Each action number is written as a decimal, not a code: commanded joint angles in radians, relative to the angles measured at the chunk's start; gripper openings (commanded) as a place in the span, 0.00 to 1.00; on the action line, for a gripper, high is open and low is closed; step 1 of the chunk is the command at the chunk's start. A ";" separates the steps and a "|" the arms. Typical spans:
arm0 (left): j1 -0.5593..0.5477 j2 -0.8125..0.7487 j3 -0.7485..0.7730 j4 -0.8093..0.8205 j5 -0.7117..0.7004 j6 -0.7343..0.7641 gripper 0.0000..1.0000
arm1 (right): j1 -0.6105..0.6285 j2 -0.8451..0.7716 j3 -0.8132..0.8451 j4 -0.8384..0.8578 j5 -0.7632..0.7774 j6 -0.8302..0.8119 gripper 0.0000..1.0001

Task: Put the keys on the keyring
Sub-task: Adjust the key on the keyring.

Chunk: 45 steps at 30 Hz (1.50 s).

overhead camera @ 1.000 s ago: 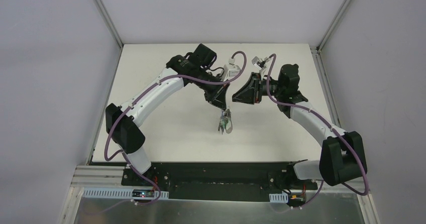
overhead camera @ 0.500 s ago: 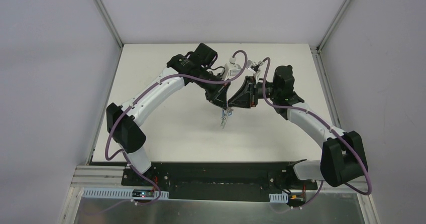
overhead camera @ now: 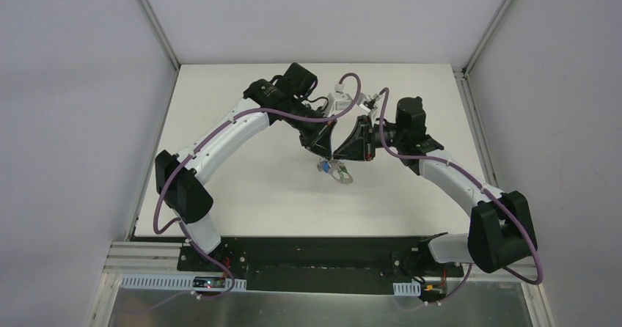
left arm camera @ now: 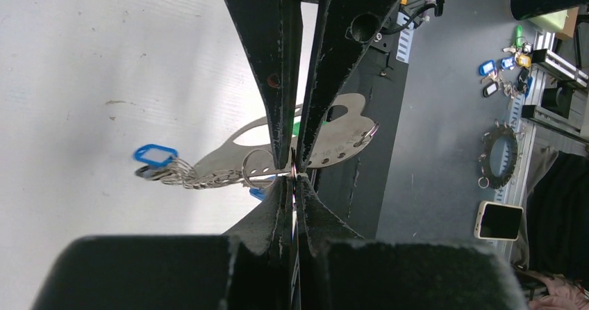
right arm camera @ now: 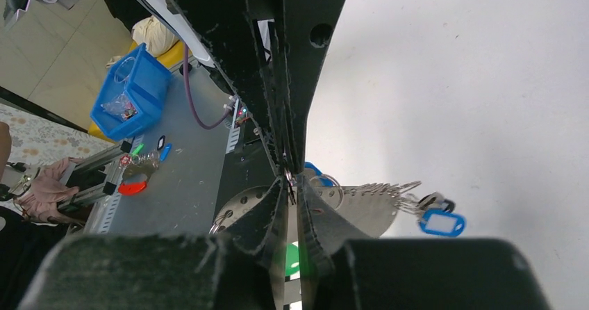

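Both grippers meet tip to tip above the middle of the table. My left gripper (overhead camera: 330,153) (left arm camera: 293,176) is shut on a small metal ring of the keyring (left arm camera: 340,137), a pale grey flat oval with holes along its edge. My right gripper (overhead camera: 339,155) (right arm camera: 291,182) is shut on the same ring from the opposite side. The keyring (overhead camera: 340,173) hangs below the tips, with linked rings and a blue tag (left arm camera: 155,155) (right arm camera: 442,222) at one end. A green key head (right arm camera: 292,258) and a blue key head (right arm camera: 316,172) show partly behind the fingers; the key blades are hidden.
The white table (overhead camera: 242,188) has raised rails at its left and right edges. Beyond its near edge are a blue bin (right arm camera: 132,91), spare keys and tags (left arm camera: 503,63), another ring (left arm camera: 501,157) and a phone (left arm camera: 500,219).
My right gripper has moved left until its tips meet the left gripper's. The keyring, which hung straight down from the left gripper, has swung up and to the right.
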<state>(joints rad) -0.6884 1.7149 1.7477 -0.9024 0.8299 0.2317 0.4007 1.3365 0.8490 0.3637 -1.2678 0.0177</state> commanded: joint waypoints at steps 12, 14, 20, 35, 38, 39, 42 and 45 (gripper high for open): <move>-0.008 -0.008 0.027 0.020 0.036 0.010 0.00 | 0.018 0.023 0.080 0.025 -0.027 0.027 0.00; -0.004 -0.022 0.020 0.027 0.034 0.015 0.07 | 0.012 0.023 0.069 0.093 -0.023 0.093 0.00; 0.013 -0.080 -0.054 0.122 0.042 0.009 0.18 | -0.015 0.046 0.007 0.393 0.011 0.358 0.00; 0.043 -0.072 -0.065 0.194 0.073 -0.048 0.00 | -0.030 0.053 -0.028 0.458 0.018 0.393 0.00; 0.048 -0.072 -0.062 0.187 0.080 -0.045 0.00 | -0.032 0.048 -0.038 0.457 0.011 0.381 0.00; 0.049 -0.070 -0.057 0.176 0.083 -0.039 0.00 | -0.034 0.045 -0.043 0.457 0.010 0.375 0.00; 0.048 -0.044 -0.007 0.078 0.101 0.002 0.00 | -0.035 0.032 -0.043 0.444 0.002 0.351 0.03; 0.044 0.024 0.094 -0.100 0.120 0.080 0.00 | -0.037 0.012 -0.029 0.427 -0.011 0.332 0.17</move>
<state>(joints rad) -0.6525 1.6974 1.7138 -0.8223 0.8707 0.2146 0.3717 1.3949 0.8127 0.7788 -1.2465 0.3840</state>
